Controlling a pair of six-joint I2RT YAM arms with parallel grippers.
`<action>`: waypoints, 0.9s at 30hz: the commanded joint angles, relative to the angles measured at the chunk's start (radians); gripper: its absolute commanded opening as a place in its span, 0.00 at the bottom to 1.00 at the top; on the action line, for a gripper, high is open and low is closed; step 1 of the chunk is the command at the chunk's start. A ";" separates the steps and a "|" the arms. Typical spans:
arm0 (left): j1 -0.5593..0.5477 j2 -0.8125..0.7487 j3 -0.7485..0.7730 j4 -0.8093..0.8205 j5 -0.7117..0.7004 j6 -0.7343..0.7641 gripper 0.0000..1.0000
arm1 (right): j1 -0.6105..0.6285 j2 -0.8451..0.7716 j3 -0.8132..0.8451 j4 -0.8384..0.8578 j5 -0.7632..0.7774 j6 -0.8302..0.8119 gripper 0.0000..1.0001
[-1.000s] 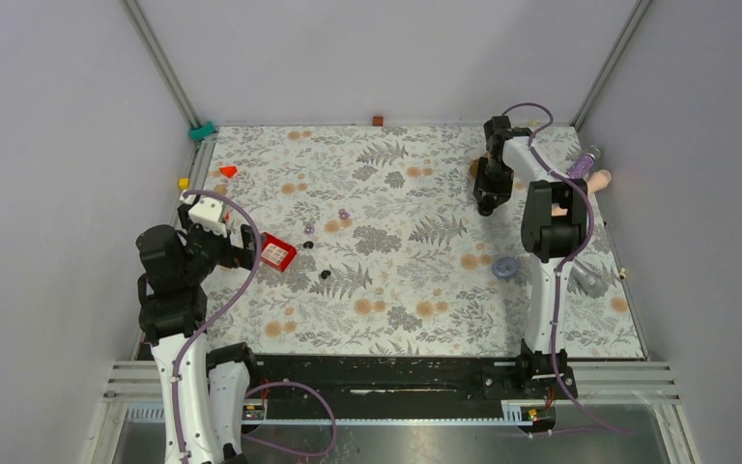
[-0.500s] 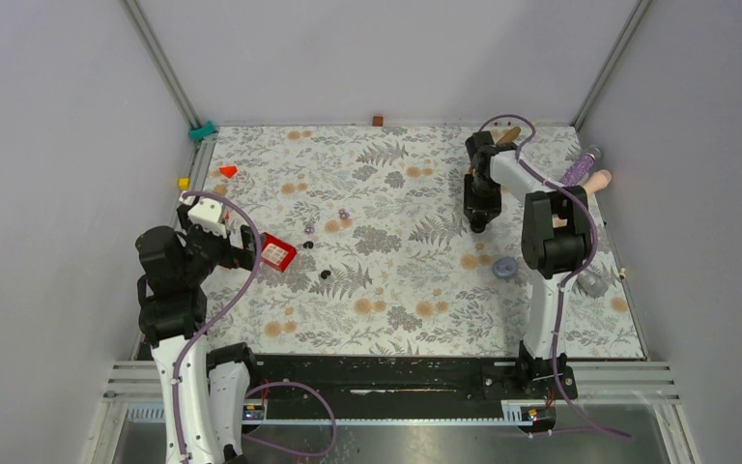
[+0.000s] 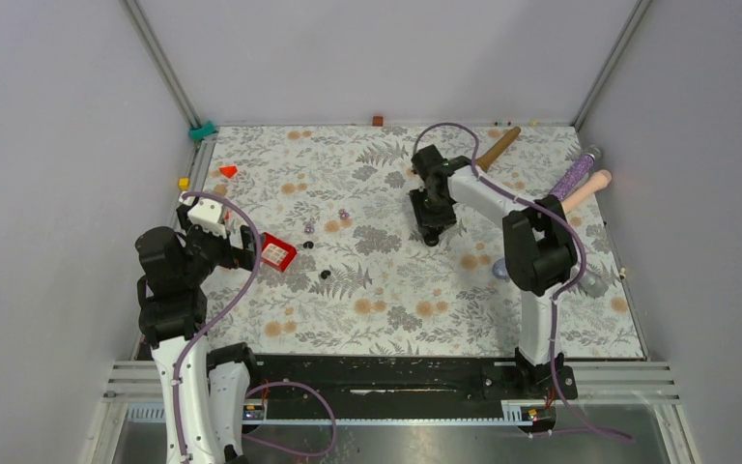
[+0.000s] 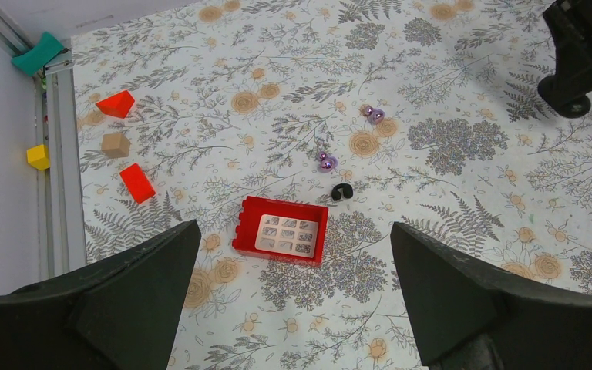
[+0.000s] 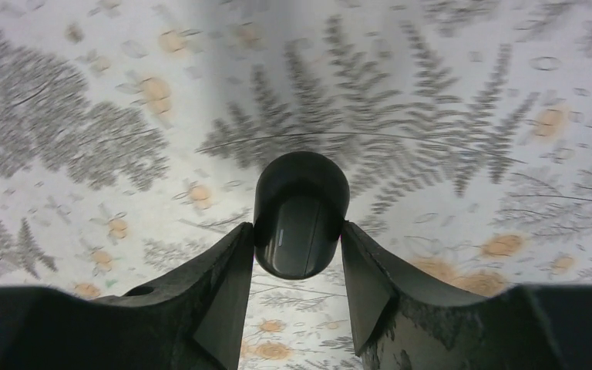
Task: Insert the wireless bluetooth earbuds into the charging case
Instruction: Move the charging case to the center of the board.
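The right gripper [image 3: 431,222], fingers pinching a black capsule [image 5: 301,208] of unclear identity, has swung from two o'clock toward the table's centre. The earbuds [image 4: 326,160] lie scattered at nine o'clock beside the red tray [image 4: 240,231]. The left gripper [image 3: 250,247] is spread wide.

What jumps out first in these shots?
The right gripper, out over mid-table, is clamped on a black rounded object. At the left, the left gripper stands wide open by the small red tray. Tiny purple earbuds and a black earbud lie loose on the floral cloth just beyond the tray.
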 commanded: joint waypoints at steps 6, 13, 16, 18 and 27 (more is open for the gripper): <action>0.007 -0.004 -0.002 0.033 0.015 0.013 0.99 | 0.181 0.008 -0.012 0.001 -0.003 -0.039 0.53; 0.008 0.004 -0.001 0.033 0.014 0.014 0.99 | 0.210 0.053 -0.018 -0.001 0.009 -0.022 0.53; 0.010 0.008 0.001 0.033 0.014 0.015 0.99 | 0.213 0.060 -0.020 -0.006 -0.014 -0.010 0.54; 0.010 0.011 0.000 0.032 0.014 0.015 0.99 | 0.215 0.059 -0.020 -0.011 -0.048 -0.008 0.62; 0.010 0.018 0.001 0.032 0.014 0.015 0.99 | 0.203 -0.003 -0.008 -0.027 -0.276 -0.122 0.80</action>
